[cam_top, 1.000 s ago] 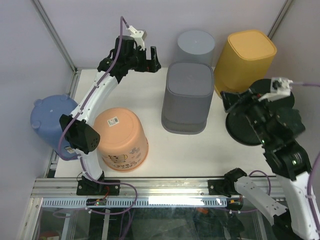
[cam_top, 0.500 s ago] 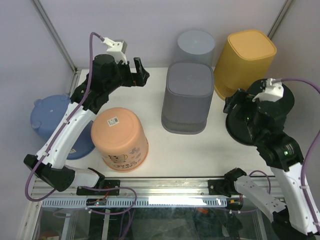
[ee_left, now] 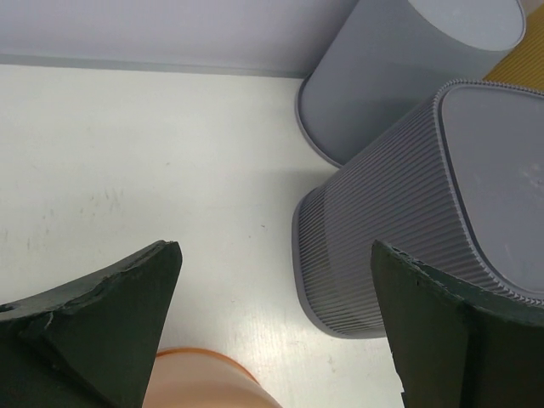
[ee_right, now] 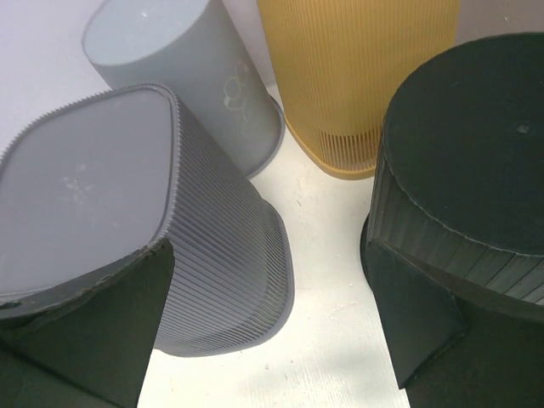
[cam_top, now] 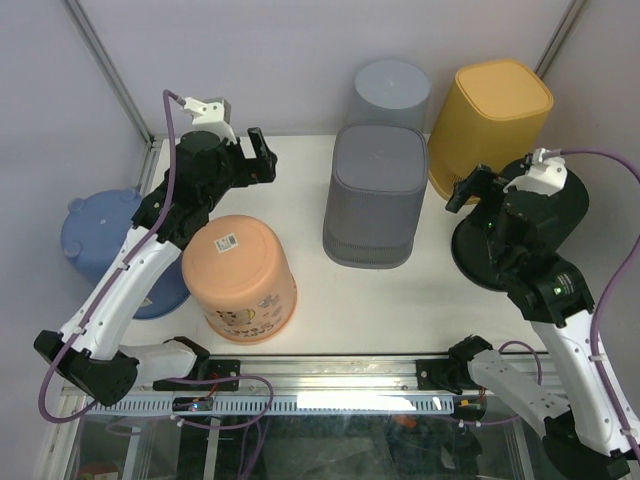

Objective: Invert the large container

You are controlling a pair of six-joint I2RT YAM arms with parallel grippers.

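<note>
I see the large black container (ee_right: 476,144) standing bottom-up at the right edge of the worktop (cam_top: 300,180). Right gripper (ee_right: 270,255) spread wide just beside it, empty. Left gripper (ee_left: 274,246) also spread, empty.

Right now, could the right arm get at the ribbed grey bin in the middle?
Probably yes. The right arm's fingers are open and close beside the ribbed grey bin, with only a strip of bare table between them. The black bin sits under the arm, off that path.
</note>
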